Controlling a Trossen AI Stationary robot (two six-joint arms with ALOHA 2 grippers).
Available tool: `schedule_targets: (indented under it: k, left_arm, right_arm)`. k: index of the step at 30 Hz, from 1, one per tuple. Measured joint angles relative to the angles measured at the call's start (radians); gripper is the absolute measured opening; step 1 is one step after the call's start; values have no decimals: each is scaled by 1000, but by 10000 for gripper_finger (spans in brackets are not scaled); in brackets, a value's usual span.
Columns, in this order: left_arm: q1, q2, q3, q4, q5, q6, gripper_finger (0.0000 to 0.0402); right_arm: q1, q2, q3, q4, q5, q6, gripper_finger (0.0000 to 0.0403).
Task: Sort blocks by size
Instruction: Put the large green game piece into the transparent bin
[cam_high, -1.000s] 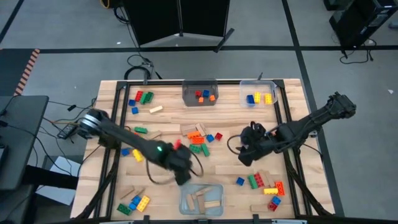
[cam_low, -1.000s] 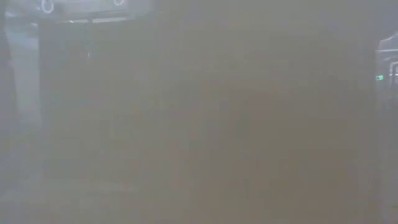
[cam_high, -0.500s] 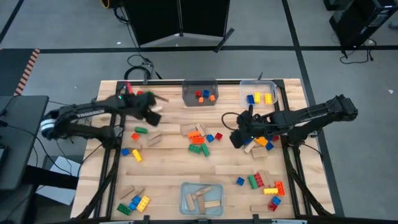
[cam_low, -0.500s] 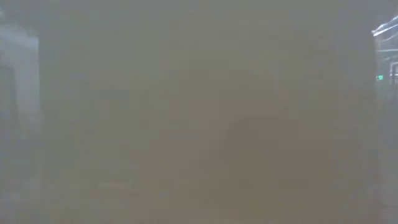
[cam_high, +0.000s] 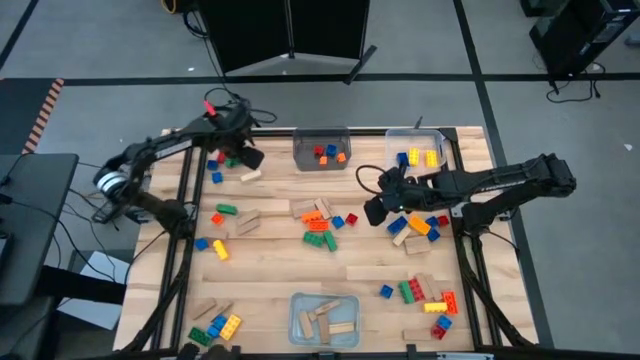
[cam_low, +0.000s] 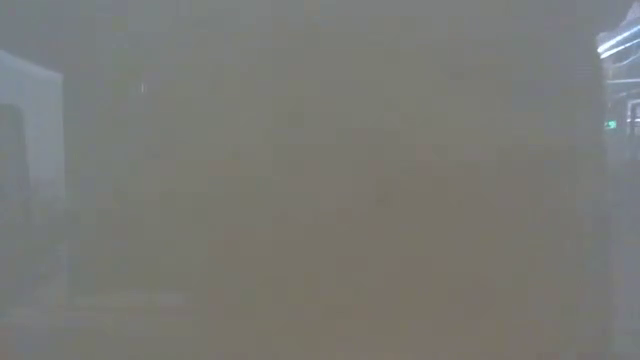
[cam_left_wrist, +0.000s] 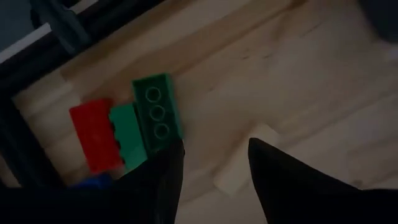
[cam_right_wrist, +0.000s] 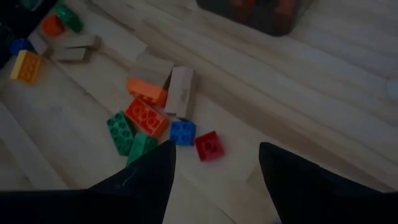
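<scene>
- Left gripper (cam_high: 243, 152) hangs over the tabletop's 10 o'clock corner. In its wrist view the jaws stand apart with nothing between them, just short of a green studded plastic brick (cam_left_wrist: 157, 118) and a red studded plastic brick (cam_left_wrist: 93, 133) lying touching side by side. A plain tan wooden block (cam_left_wrist: 244, 163) lies near them.
- Judgement: that spot reads as lining up on one of the corner pieces; no grasp made yet.
- Right gripper (cam_high: 378, 208) is at about 3 o'clock of centre, jaws released and empty. Its wrist view looks across at the centre pile: orange brick (cam_right_wrist: 147, 91), red-orange brick (cam_right_wrist: 145, 116), small blue brick (cam_right_wrist: 183, 132), small red brick (cam_right_wrist: 209, 145), green bricks (cam_right_wrist: 128, 138) and a tan wooden block (cam_right_wrist: 181, 91).
- Judgement: likely picking its next target from that pile.
- Sorting is partly done, judging by the bins: clear plastic bin (cam_high: 322, 321) at 6 o'clock holds tan wooden blocks, grey-tinted bin (cam_high: 321, 152) at 12 o'clock holds small red, blue and orange pieces, clear bin (cam_high: 418, 148) at 1 o'clock holds yellow and blue bricks.
- Loose blocks are scattered at 10, 9, 7, 5, 3 o'clock and centre, so plenty is left.
- Surface: pale wooden plank tabletop (cam_high: 270, 270) in a black frame.
- Room: grey floor with dark tape lines, black stand beyond 12 o'clock, cables off the 10 o'clock corner.
- Low view is blank haze, nothing usable.
</scene>
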Motion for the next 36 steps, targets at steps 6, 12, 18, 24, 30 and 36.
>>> schedule_targets:
  k: [6,12,18,24,30,36]
  left_arm:
    - [24,124,49,19,-42,55,185]
    - [40,216,87,28,-137,66,185]
    - [68,288,92,36,-157,87,185]
    - [98,342,92,41,-170,89,186]
    - [108,364,93,42,-162,89,186]
    - [109,370,91,43,-50,88,185]
  right_arm:
    - [-20,0,0,3,0,0,242]
    - [-31,0,0,4,0,19,243]
    - [-31,0,0,4,0,38,241]
    - [-31,0,0,4,0,52,240]
    - [-31,0,0,3,1,53,242]
    - [-31,0,0,3,2,51,240]
